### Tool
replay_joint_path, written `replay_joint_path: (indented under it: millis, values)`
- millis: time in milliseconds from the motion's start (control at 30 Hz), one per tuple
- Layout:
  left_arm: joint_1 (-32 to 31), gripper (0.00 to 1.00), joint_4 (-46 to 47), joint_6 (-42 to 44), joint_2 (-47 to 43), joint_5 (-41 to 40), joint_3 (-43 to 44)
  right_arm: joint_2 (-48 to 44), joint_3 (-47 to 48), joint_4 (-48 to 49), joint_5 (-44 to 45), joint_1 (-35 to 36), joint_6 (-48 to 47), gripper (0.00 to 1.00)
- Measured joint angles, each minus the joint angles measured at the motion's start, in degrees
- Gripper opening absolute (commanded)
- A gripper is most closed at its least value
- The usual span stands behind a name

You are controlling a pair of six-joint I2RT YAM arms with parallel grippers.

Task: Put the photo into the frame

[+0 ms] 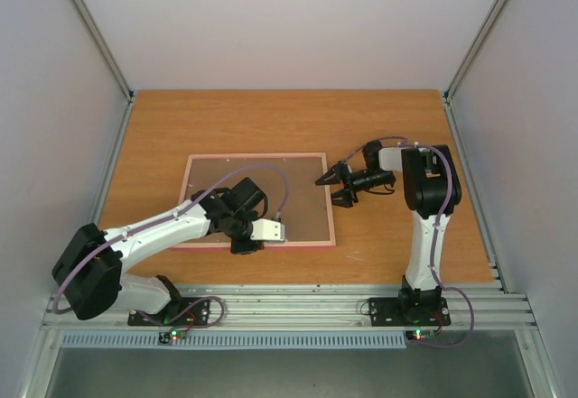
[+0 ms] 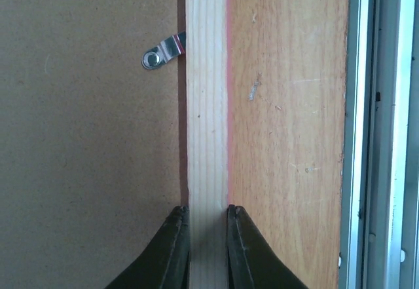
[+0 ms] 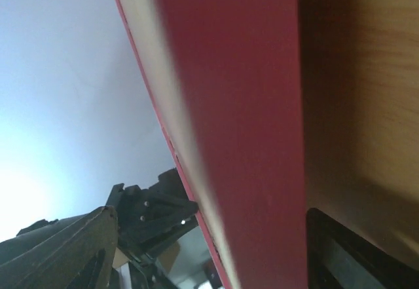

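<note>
left gripper [image 2: 208, 215] pinches a rail of the thin pink wooden frame [image 2: 207, 105], right gripper [image 1: 327, 191] gapes alongside; probably next, it closes on the frame's right rail.

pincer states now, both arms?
left pincer: closed on the frame, clamping its near rail.
right pincer: open at the frame's right edge, holding nothing.

**Q:** What fills the enclosure?

**A:** An orange-brown wooden desk [image 1: 397, 127], closed in by white walls [image 1: 289, 19] and edged along its near side by a ribbed aluminium rail [image 1: 298, 306].

**Q:** And on the desk?

**A:** A plain brown backing board [image 1: 302, 199], lying flat left of centre. Seen from the left wrist, a small metal tab [image 2: 163, 52] sits at the board's edge, its round studded end resting on the board.
</note>
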Motion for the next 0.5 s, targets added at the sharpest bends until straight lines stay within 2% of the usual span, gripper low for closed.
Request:
replay_joint_path:
  millis: [167,367,500]
  values:
    - [0.0,0.00,-0.3,0.0,-1.0,0.2,0.7,2.2,0.9,3.2,-2.0,3.4,4.2,0.73]
    - [0.0,0.00,-0.3,-0.7,-1.4,0.1,0.9,3.3,1.7,6.7,-4.4,3.7,8.3,0.72]
    - [0.0,0.00,-0.3,-0.9,-2.4,0.2,0.9,3.6,1.7,10.0,-5.0,3.8,10.6,0.58]
